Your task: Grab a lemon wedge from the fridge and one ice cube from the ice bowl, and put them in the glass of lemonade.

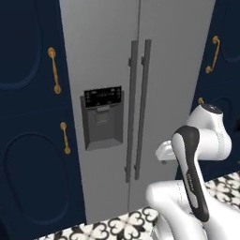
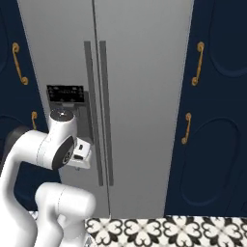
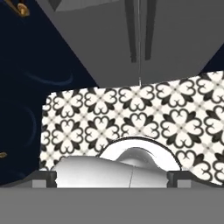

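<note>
The grey two-door fridge (image 1: 108,56) fills the middle of both base views, with both doors closed. Its dark bar handles (image 1: 139,108) run side by side down the middle seam, and a black dispenser panel (image 1: 102,117) sits on the left door. My arm is folded in front of the fridge, its white hand (image 1: 164,151) low beside the handles and pointing down. In the hand view my gripper (image 3: 111,178) is open, fingertips (image 3: 43,178) far apart and nothing between them, over the floor. The lemon wedge, the ice bowl and the glass of lemonade are out of view.
Navy cabinets (image 1: 28,140) with gold handles (image 1: 55,70) flank the fridge on both sides (image 2: 212,120). Black-and-white patterned floor tiles (image 3: 131,113) lie at the foot of the fridge (image 2: 169,229).
</note>
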